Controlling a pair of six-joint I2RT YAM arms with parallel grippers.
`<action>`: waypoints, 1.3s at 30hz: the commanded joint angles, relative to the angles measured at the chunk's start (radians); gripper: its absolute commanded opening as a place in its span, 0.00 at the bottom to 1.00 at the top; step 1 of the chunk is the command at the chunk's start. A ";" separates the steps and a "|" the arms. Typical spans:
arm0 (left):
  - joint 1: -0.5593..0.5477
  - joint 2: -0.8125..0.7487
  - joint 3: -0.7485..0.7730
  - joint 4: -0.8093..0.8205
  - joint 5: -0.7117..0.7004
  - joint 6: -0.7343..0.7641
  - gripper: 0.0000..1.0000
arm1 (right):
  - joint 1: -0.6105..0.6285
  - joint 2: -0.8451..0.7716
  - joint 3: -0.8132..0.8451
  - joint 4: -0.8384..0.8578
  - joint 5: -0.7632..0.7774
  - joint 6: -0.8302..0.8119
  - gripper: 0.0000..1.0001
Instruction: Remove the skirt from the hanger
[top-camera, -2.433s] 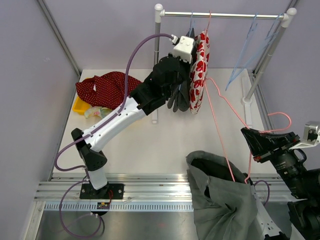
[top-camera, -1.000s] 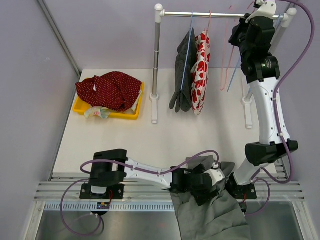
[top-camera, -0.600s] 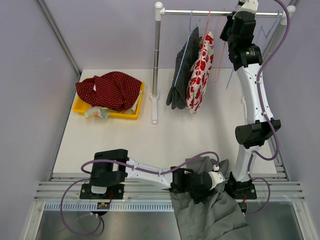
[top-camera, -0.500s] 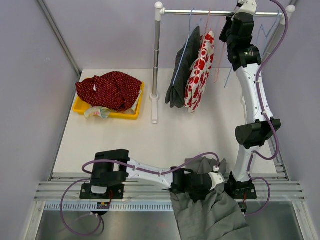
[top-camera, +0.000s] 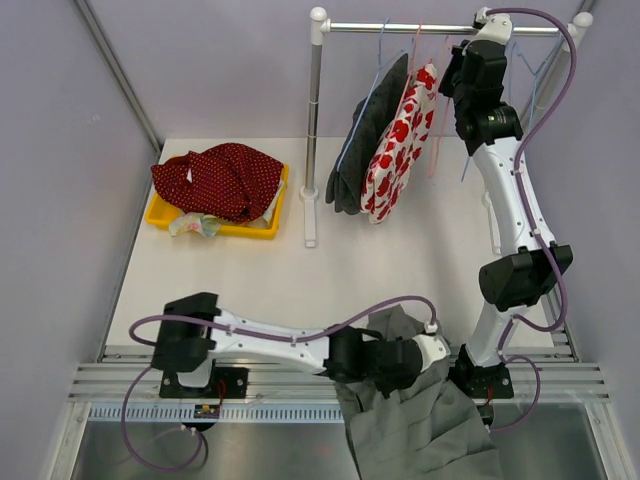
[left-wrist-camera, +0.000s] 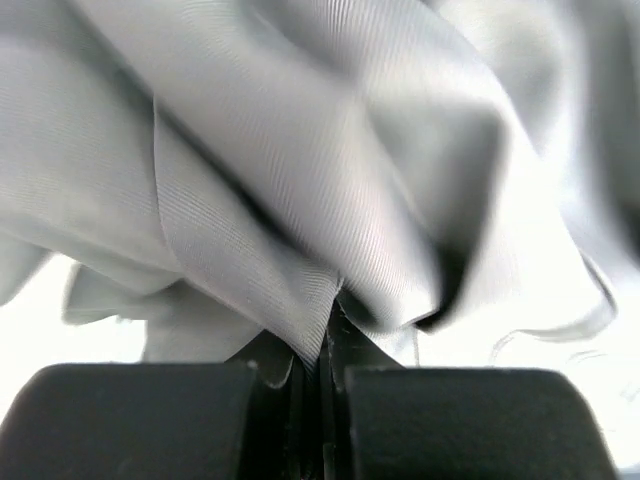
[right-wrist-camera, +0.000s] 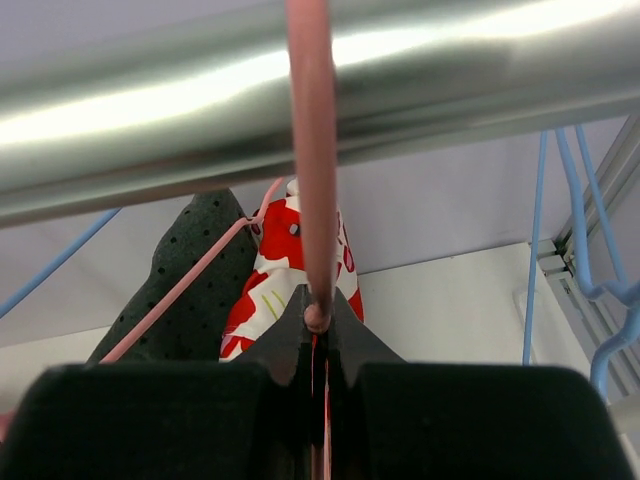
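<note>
The grey skirt (top-camera: 425, 430) lies crumpled over the table's near edge, off any hanger. My left gripper (top-camera: 405, 362) is shut on a fold of it; the left wrist view shows the fabric (left-wrist-camera: 300, 180) pinched between the closed jaws of the left gripper (left-wrist-camera: 322, 350). My right gripper (top-camera: 472, 50) is up at the metal rail (top-camera: 400, 28), shut on the bare pink hanger (top-camera: 434, 130). In the right wrist view the hanger's wire (right-wrist-camera: 313, 150) runs from the right gripper (right-wrist-camera: 318, 322) up over the rail (right-wrist-camera: 420, 70).
A dark dotted garment (top-camera: 362, 140) and a red-and-white floral garment (top-camera: 400, 140) hang tilted on the rail. Blue hangers (top-camera: 528, 62) hang at its right end. A yellow tray (top-camera: 225, 229) with a red dotted cloth (top-camera: 215, 178) sits at the back left.
The right arm carried the pink hanger up to the rail and shifted left along it. The two hanging garments swung left. The left arm came down from the rack and gripped the grey skirt.
</note>
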 joint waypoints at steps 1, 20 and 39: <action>-0.007 -0.189 0.133 -0.125 -0.181 0.036 0.00 | 0.005 -0.052 -0.051 -0.007 0.033 0.024 0.00; 0.229 -0.496 0.608 -0.625 -0.732 0.239 0.00 | 0.005 -0.210 -0.216 -0.039 0.075 0.035 0.91; 1.080 -0.244 1.075 -0.274 -0.658 0.595 0.00 | 0.004 -0.743 -0.568 -0.030 0.044 0.096 1.00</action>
